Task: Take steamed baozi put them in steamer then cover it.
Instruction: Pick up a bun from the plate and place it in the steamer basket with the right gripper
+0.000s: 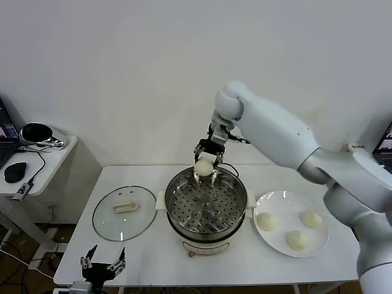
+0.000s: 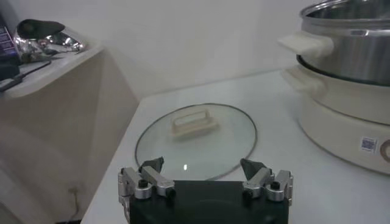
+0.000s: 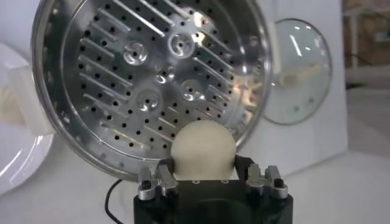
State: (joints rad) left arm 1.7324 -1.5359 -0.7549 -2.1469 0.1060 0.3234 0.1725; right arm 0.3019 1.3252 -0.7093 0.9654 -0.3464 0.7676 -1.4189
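The steel steamer (image 1: 205, 208) (image 3: 152, 79) stands mid-table with its perforated tray bare. Over its far rim my right gripper (image 1: 204, 172) (image 3: 203, 171) is shut on one cream baozi (image 1: 203, 166) (image 3: 203, 149), held above the tray. Three more baozi (image 1: 266, 221) (image 1: 312, 218) (image 1: 297, 239) lie on the white plate (image 1: 278, 245) to the right of the steamer. The glass cover (image 1: 124, 212) (image 2: 195, 141) (image 3: 297, 70) lies flat on the table left of the steamer, its bar handle up. My left gripper (image 1: 103, 262) (image 2: 204, 167) hangs open at the table's front left edge, nothing between its fingers, just short of the cover.
A side table (image 1: 37, 168) at the far left carries a mouse, cables and a shiny dark object. The steamer's cream base (image 2: 341, 131) and white side handle (image 2: 304, 44) stand close to the left gripper. A black cable runs behind the steamer.
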